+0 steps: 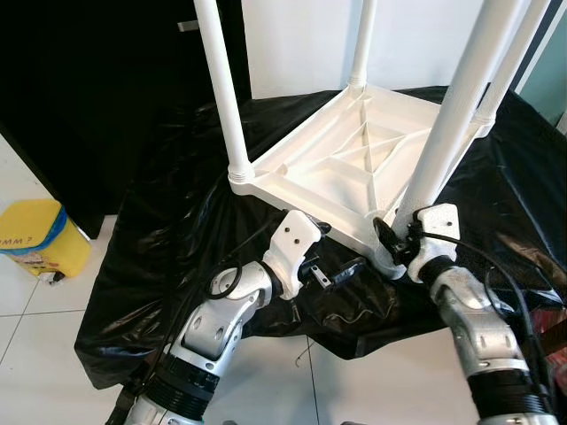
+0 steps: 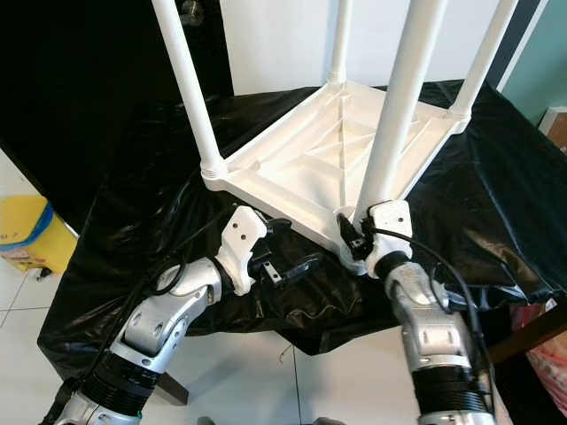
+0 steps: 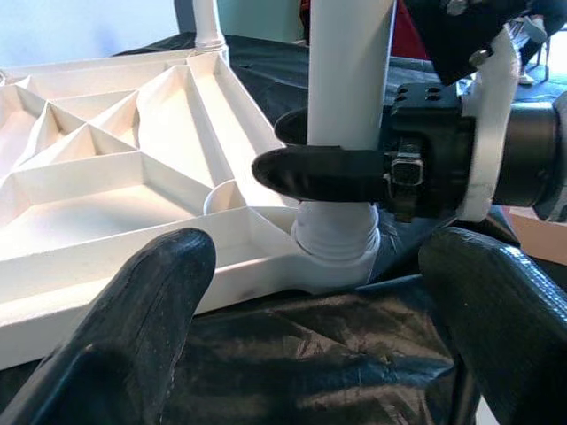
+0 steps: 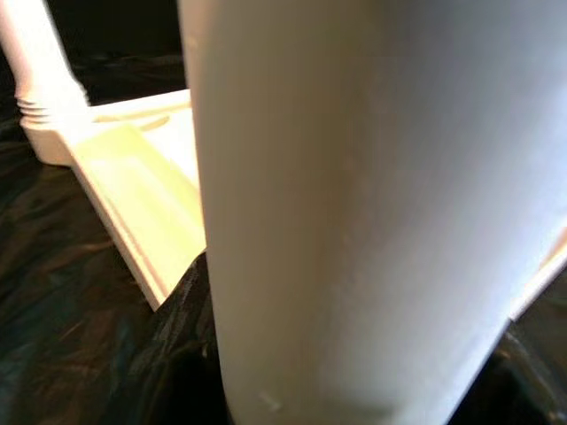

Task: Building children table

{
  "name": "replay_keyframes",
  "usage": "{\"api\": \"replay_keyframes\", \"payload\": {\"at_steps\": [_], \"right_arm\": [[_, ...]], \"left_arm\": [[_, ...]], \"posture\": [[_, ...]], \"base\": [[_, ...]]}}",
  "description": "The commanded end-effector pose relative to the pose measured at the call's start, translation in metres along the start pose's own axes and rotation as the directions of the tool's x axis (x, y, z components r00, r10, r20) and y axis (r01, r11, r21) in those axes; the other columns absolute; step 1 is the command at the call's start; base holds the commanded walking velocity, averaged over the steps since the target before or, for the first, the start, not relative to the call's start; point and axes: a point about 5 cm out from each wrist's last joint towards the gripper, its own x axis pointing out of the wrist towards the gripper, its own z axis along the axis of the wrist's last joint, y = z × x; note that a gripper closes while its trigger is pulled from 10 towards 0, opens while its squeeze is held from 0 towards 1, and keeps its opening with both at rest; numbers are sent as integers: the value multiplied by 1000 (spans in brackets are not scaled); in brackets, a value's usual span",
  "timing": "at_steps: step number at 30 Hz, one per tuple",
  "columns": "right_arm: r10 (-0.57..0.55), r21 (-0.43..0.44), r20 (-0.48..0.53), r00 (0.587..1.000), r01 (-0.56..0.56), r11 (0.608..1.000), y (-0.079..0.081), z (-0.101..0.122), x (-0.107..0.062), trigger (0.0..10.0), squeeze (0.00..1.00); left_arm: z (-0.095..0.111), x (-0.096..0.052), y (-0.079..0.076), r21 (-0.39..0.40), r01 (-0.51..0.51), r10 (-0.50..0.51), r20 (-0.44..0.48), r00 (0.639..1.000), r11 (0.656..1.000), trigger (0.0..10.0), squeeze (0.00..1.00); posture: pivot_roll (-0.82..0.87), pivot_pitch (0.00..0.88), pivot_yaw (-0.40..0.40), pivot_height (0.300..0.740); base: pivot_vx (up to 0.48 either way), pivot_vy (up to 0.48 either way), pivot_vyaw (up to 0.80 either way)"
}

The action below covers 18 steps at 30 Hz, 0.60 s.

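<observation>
A white plastic children's table (image 1: 345, 168) lies upside down on a black plastic sheet (image 1: 177, 230), with its legs pointing up. My right gripper (image 1: 396, 241) is shut on the near leg (image 1: 447, 124), just above the threaded socket at the table's front corner. In the left wrist view, one black finger (image 3: 319, 173) of that gripper wraps across the leg (image 3: 350, 71). The leg (image 4: 354, 204) is very close up in the right wrist view. My left gripper (image 1: 341, 270) is open, low over the sheet beside that corner, with nothing between its fingers (image 3: 133, 336).
Other white legs stand at the left corner (image 1: 221, 88), the far corner (image 1: 361, 44) and the right corner (image 1: 514, 62). A yellow bin (image 1: 35, 235) sits on the tiled floor to the left. A dark door (image 1: 89, 88) stands behind it.
</observation>
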Motion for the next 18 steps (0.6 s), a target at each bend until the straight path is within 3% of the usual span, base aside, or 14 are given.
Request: {"api": "replay_keyframes", "payload": {"at_steps": [1, 2, 7, 10, 12, 14, 18], "right_arm": [[-84, 32, -86, 993, 87, 996, 3, -16, -1, 10000, 0], [-158, 42, -94, 983, 163, 986, 2, -17, -1, 10000, 0], [-260, 48, -108, 959, 266, 963, 1, -19, -2, 10000, 0], [-393, 35, -132, 910, 401, 915, 4, -23, -4, 10000, 0], [-393, 35, -132, 910, 401, 915, 4, -23, -4, 10000, 0], [-487, 50, -147, 861, 498, 866, 11, -23, -3, 10000, 0], [-492, 64, -136, 860, 503, 862, 14, -19, -1, 10000, 0]], "left_arm": [[-1, -1, 0, 2, -4, 4, -7, 1000, 1000, 10000, 0], [-1, -1, 0, 3, -5, 5, -8, 1000, 1000, 10000, 0], [-1, -1, 0, 3, -7, 7, -8, 1000, 1000, 10000, 0], [-1, -1, 0, 1, -8, 8, -7, 1000, 1000, 10000, 0], [-1, -1, 0, 1, -8, 8, -7, 1000, 1000, 10000, 0], [-1, 0, -1, -2, -6, 6, -5, 1000, 1000, 10000, 0], [-1, 0, -2, -4, -4, 4, -4, 1000, 1000, 10000, 0]], "posture": [[-166, 35, 5, 740], [-164, 34, 3, 740], [-163, 34, 1, 740], [-164, 36, -1, 740], [-164, 36, -1, 740], [-169, 40, 2, 740], [-171, 40, 3, 740]], "base": [[0, 0, 0], [0, 0, 0], [0, 0, 0], [0, 0, 0], [0, 0, 0], [0, 0, 0], [0, 0, 0]]}}
